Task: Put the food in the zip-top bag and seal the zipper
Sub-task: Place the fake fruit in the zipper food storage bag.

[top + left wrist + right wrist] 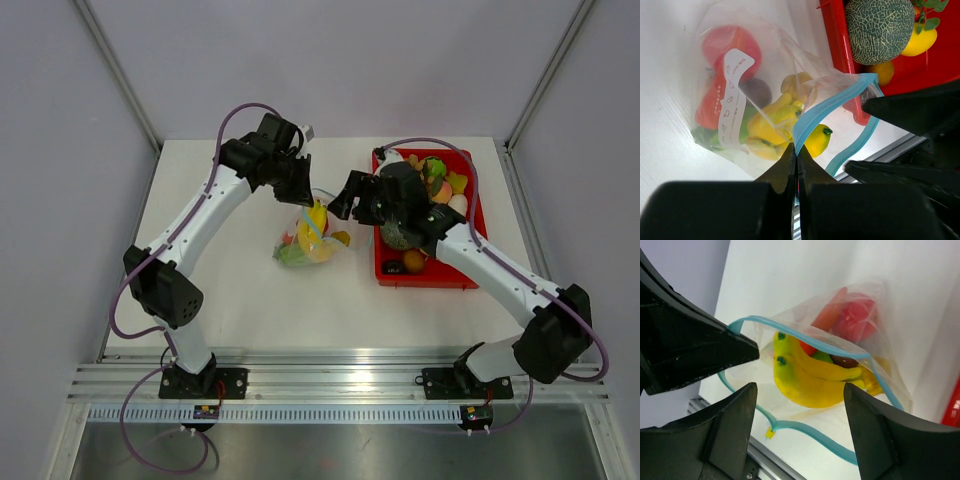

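Overhead and wrist views of two robot arms at a white worktop. On the left, the left claw reaches from the near left corner toward the middle of the worktop. It is clenched on the zipper, its two black fingers pressed together with the teal strip pinched between them at one end of the mouth. Just right of it, about midway between the left and right edges and a little nearer the far edge, lies the zip-top bag. Its mouth is held agape, and bananas and a red fruit are already inside. The film looks thin, light, crinkly and slippery, and is likely to sag and fold wherever it is unsupported. The stiffer strip is the sensible place to grip, and the free lip opposite the pinched one looks like the best hold. Further right, the right claw hovers released at the mouth, fingers spread and touching nothing, with the opening directly before it. Toward the far right corner sits the red tray, holding a melon and other toy food not yet bagged.
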